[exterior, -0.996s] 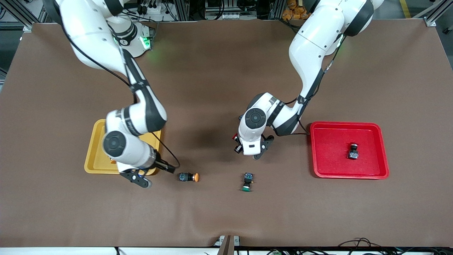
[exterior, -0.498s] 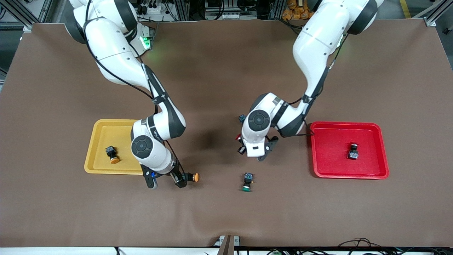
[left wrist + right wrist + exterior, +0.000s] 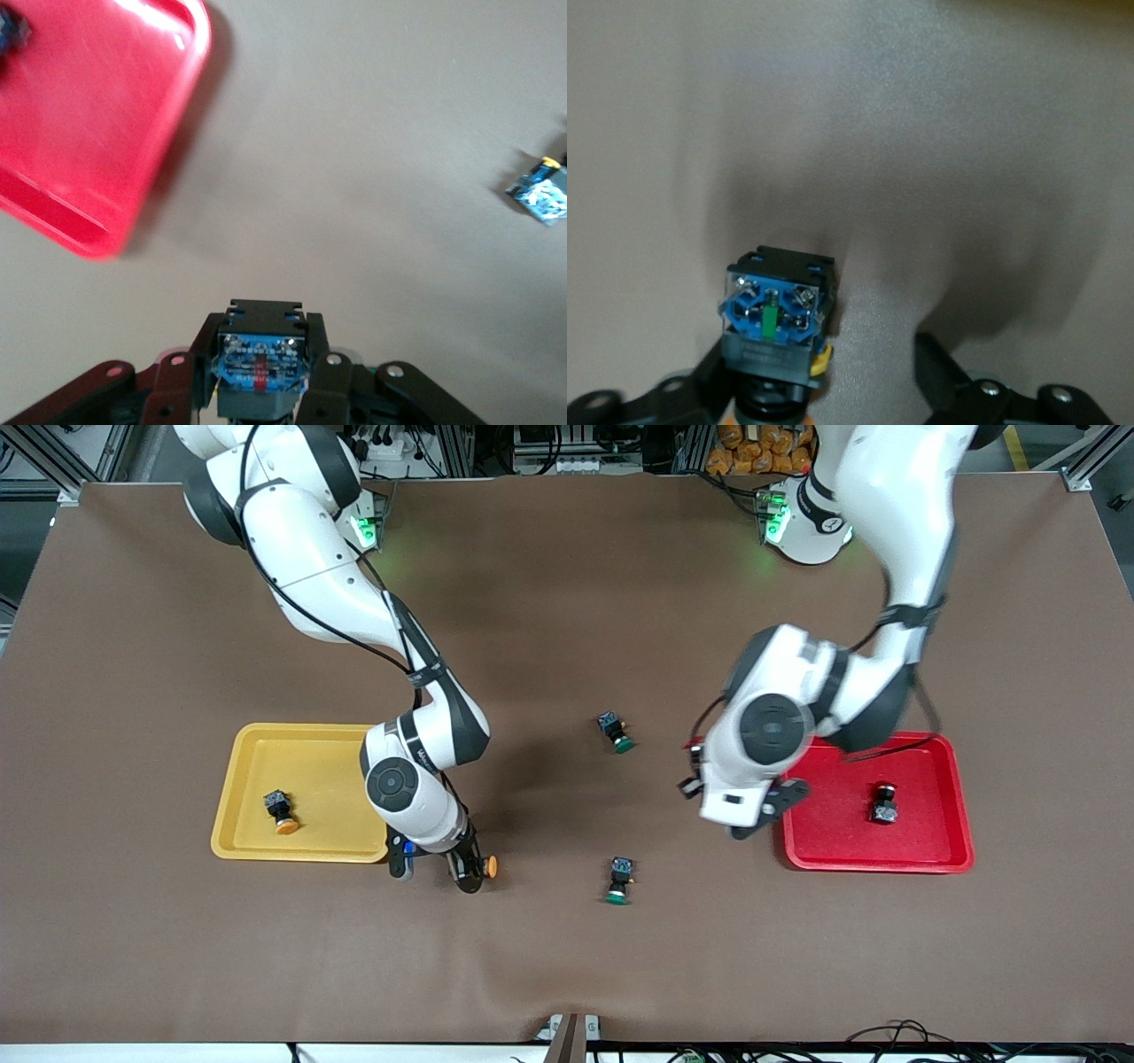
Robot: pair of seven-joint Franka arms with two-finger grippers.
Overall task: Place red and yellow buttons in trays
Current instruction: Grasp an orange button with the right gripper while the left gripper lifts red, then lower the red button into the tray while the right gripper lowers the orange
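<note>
My left gripper is shut on a red button, whose dark body and blue terminal end show between the fingers. It hangs over the table beside the red tray, also seen in the left wrist view. A second red button lies in that tray. My right gripper is open and low around an orange-yellow button on the table, near the yellow tray. In the right wrist view this button touches one finger, with the other finger apart. Another orange-yellow button lies in the yellow tray.
Two green-capped buttons lie on the table between the trays, one farther from the front camera and one nearer. One of them shows at the edge of the left wrist view.
My left gripper has carried its button from mid-table to the red tray's edge, uncovering the farther green button. My right gripper has moved off the yellow tray and down around the orange-yellow button.
</note>
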